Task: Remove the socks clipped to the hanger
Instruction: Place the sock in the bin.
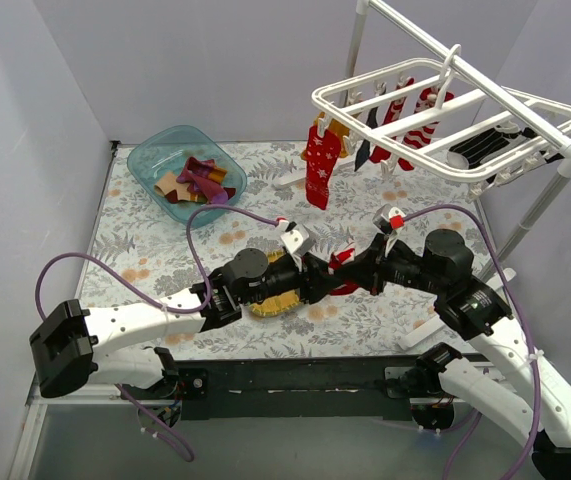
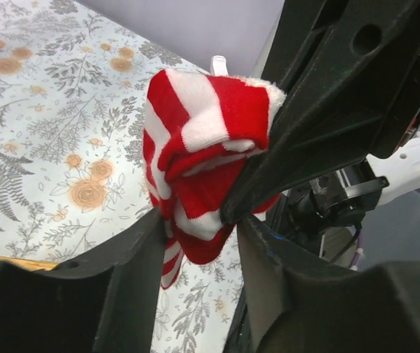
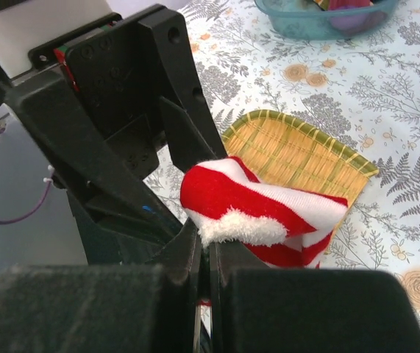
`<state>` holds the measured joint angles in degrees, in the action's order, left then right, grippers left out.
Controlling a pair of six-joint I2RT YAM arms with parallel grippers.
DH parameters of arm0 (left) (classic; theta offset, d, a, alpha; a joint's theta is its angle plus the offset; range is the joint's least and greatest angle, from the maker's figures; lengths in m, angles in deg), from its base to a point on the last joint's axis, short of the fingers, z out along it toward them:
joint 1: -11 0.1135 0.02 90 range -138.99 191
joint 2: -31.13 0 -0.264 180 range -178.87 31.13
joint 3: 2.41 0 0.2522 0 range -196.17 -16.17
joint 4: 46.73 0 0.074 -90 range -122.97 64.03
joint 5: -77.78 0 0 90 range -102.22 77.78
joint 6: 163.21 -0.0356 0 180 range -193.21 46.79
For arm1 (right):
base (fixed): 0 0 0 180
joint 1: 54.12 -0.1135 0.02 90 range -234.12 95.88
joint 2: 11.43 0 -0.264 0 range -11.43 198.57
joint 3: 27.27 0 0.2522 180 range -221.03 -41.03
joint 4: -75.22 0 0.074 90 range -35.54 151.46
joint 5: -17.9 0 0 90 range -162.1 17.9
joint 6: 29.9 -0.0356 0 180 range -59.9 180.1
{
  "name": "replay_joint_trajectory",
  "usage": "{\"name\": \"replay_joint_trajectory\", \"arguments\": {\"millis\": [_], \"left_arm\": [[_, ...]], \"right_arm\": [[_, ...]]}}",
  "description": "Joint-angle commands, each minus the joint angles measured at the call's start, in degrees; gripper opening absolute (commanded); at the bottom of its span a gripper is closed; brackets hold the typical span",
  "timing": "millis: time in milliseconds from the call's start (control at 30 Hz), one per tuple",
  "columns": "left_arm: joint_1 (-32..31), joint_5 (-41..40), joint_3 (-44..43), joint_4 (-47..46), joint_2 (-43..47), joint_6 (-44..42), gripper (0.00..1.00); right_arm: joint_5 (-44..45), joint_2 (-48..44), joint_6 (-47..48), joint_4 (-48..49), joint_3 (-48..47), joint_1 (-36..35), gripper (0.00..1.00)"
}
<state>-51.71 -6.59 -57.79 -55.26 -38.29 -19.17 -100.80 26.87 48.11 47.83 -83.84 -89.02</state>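
A red-and-white striped sock hangs between my two grippers above the table's middle. My right gripper is shut on its fluffy white cuff; in the right wrist view the sock bulges over the closed jaws. My left gripper is open, its jaws on either side of the sock without pinching it. The white grid hanger hangs at the back right with several socks still clipped on, among them a red one and striped ones.
A teal bin at the back left holds several loose socks. A yellow woven mat lies under the grippers and also shows in the right wrist view. The white pole stand rises at the right.
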Motion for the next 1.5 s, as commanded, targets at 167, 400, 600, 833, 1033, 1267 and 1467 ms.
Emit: {"name": "replay_joint_trajectory", "arguments": {"millis": [167,400,600,833,1033,1267,1467], "left_arm": [[0.2,-0.2,-1.4,-2.3,0.0,1.1,0.07],[0.2,-3.7,-0.7,-3.6,0.2,2.6,0.0],[0.2,-10.7,-0.6,-3.6,0.3,5.1,0.0],[0.2,-23.3,-1.2,-1.3,0.4,8.2,0.0],[0.3,-38.7,-3.5,5.6,-0.1,12.0,0.0],[11.8,-43.8,-9.7,16.3,-1.8,18.4,0.0],[24.3,-42.2,-17.4,15.2,-7.2,18.6,0.0]], "right_arm": [[-2.2,0.4,0.1,1.1,-3.7,0.1,0.01],[-1.9,0.5,-0.5,1.5,-3.8,0.0,0.01],[0.1,0.1,-1.0,1.5,-3.3,0.0,0.25],[10.4,-1.1,-2.8,-0.9,-3.3,0.1,0.58],[22.1,-2.5,-6.2,-3.6,-3.1,0.0,0.64],[25.5,-4.4,-7.1,-4.4,-2.5,0.1,0.66],[25.0,-3.9,-8.0,-4.5,-2.2,0.0,0.66]]}}
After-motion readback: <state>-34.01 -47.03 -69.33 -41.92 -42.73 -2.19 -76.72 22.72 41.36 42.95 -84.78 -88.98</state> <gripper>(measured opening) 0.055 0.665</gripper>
